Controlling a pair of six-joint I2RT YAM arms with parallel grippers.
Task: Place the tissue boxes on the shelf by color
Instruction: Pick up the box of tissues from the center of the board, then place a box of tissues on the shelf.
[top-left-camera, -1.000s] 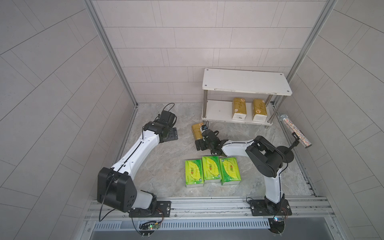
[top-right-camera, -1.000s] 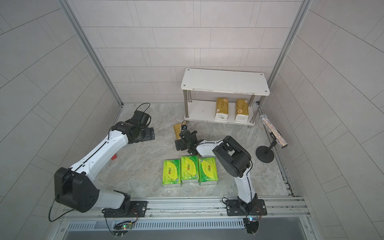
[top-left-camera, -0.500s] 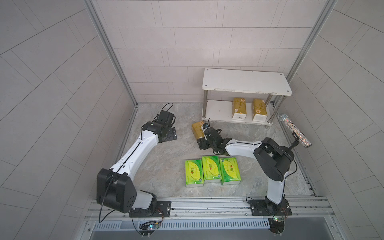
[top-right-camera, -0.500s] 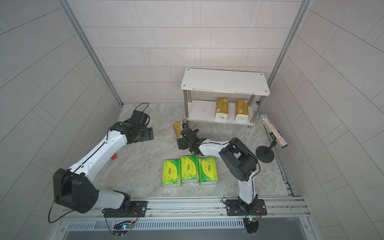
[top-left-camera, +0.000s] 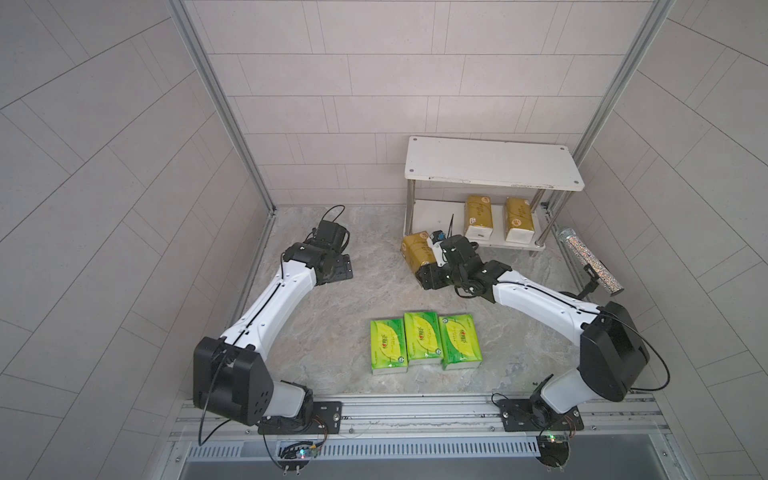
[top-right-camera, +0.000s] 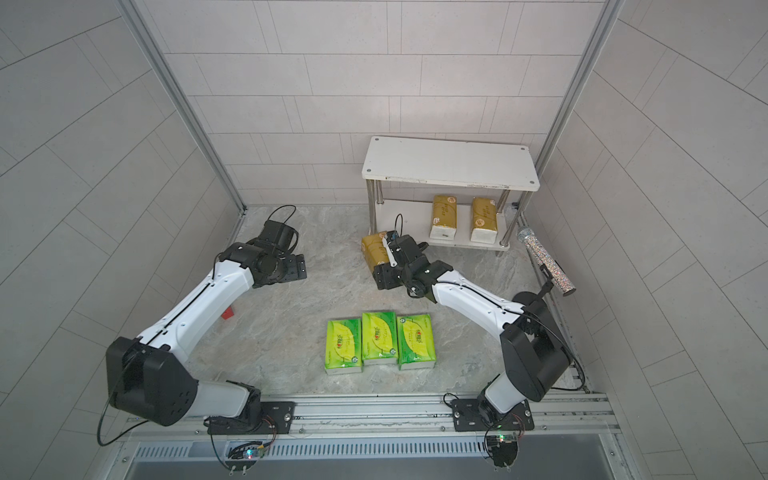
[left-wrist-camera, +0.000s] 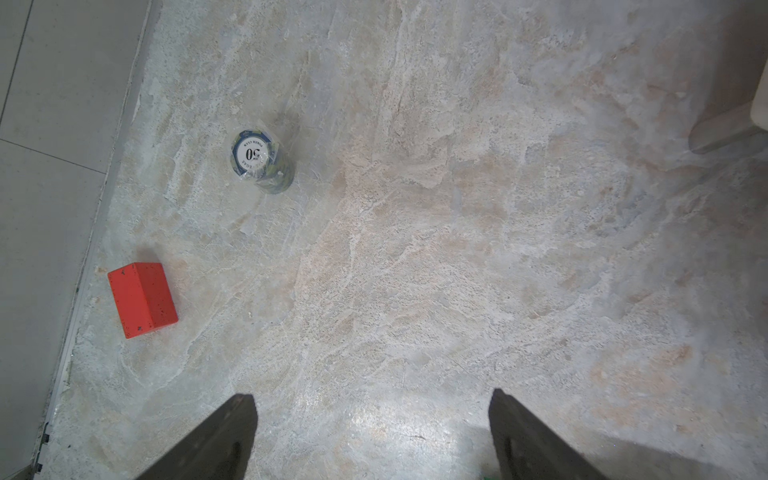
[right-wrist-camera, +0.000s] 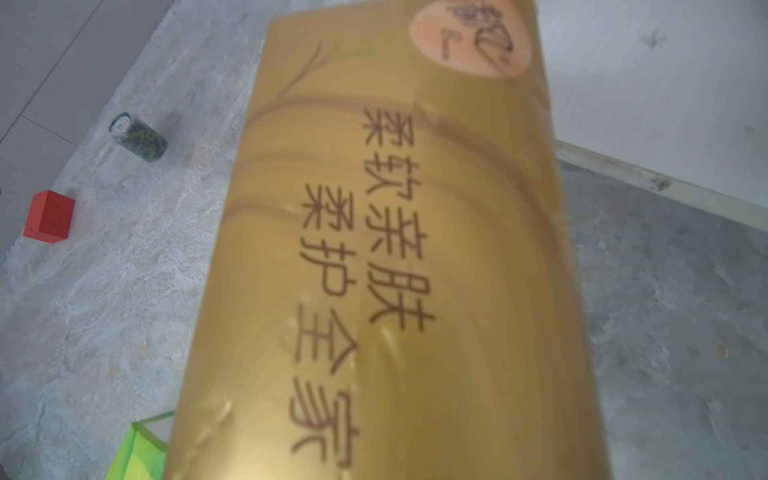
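I have the right gripper (top-left-camera: 434, 261) closed on the near end of the third gold pack (top-left-camera: 417, 248), which I am carrying skewed toward the shelf's (top-left-camera: 490, 163) near left post. In the right wrist view the gold wrapper (right-wrist-camera: 399, 257) fills the picture and hides the fingers. I judge this to be the carrying step for the last gold one. The two gold packs (top-left-camera: 478, 217) (top-left-camera: 518, 219) stand side by side on the right part of the lower board (top-left-camera: 432, 214), which leaves a bare slot to their left, right behind the pack I am working. That keeps one color on one level. The upper board (top-right-camera: 449, 162) is bare, presumably for the three green packs (top-left-camera: 423, 338), which lie in a tight row on the near side of the floor, untouched. The left gripper (left-wrist-camera: 372, 397) hangs wide open over bare floor on the far left with nothing between its fingers, parked out of the way. A red block (left-wrist-camera: 141, 293) and a roll of poker chips (left-wrist-camera: 259, 160) lie near it, unrelated to the job. The skewed pack will need squaring before it slides between post and neighbor.
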